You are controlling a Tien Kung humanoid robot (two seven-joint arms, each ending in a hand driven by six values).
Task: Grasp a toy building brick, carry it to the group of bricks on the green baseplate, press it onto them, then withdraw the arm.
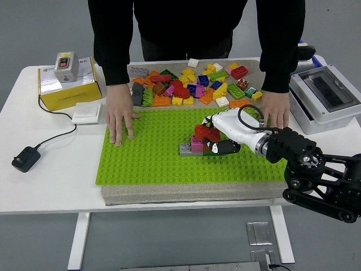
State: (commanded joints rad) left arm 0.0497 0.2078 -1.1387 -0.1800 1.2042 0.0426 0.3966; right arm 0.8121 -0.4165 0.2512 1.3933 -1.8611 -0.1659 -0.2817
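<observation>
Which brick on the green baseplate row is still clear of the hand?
The grey brick at the row's left end; the right hand holding the red brick covers the others beyond the pink one.

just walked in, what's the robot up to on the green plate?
The right hand holds a red brick right over the small row of joined bricks on the green baseplate, about to press it on or doing so; whether it has seated cannot be told. A person at the far side presses one hand and the other hand flat on the baseplate's far corners, apparently steadying it. The pile of loose bricks lies behind the plate. The left arm is out of view.
</observation>
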